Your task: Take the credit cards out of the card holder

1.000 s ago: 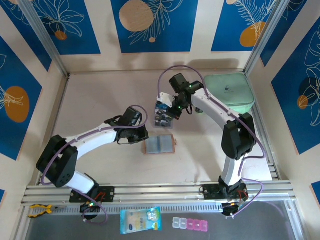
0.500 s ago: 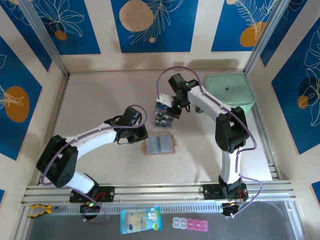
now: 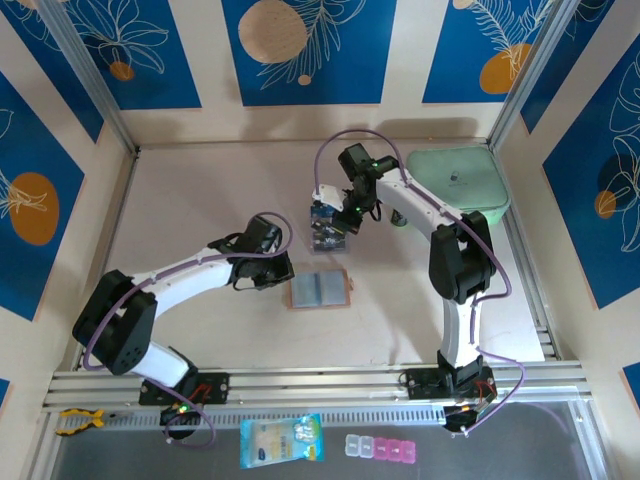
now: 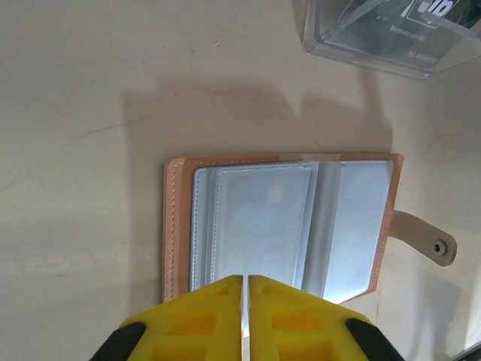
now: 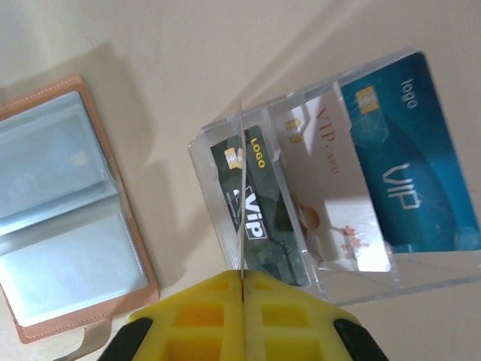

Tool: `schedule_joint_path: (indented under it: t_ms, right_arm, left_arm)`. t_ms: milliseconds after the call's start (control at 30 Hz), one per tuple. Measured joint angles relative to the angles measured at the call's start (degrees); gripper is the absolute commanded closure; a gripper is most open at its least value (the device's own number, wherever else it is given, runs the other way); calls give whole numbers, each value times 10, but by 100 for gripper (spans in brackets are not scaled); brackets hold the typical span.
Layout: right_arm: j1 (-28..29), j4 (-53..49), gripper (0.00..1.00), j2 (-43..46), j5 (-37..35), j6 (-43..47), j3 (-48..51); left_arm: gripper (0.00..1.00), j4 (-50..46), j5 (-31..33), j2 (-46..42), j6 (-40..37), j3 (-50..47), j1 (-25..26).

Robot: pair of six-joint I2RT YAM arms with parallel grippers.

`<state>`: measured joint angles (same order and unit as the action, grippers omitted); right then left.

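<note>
So the card holder [image 3: 320,291] is lying open flat on the surface [image 3: 200,200], roughly in the middle between the two arms, with its pale grey pockets facing up and the little snap tab [image 4: 425,241] sticking out to one side. The left end effector [image 4: 246,293] is slightly open with its yellow fingers close together and nothing between them. It sits right at one edge of the holder, but I honestly can't tell if it's touching the holder or just above it. The credit cards [image 5: 319,173] are standing in the slots of a clear box [image 5: 409,265] just beyond the holder: a dark card [image 5: 259,218] with yellow lettering, then a pale card [image 5: 331,218], then a blue card [image 5: 406,165]. The right end effector [image 5: 242,289] is over that box, at the dark-card end. Its fingers are clamped together on what looks like an edge-on card [image 5: 241,180], a thin pale line running straight out from between them across the box. The mint-green case [image 3: 455,185] sits off to the right, well apart from the holder.
</note>
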<state>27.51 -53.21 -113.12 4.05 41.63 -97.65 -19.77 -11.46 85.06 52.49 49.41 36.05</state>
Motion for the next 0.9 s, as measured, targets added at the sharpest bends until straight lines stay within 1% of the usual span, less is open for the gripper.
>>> schedule_joint_path:
  t_ms: [533,900]
  right_arm:
    - [-21,-2,100,3,-4,19,2]
    - [-16,-23,100,-2,25,25,10]
  left_arm:
    - [89,0,0,0,0,-2,0]
    - [89,0,0,0,1,-6,0]
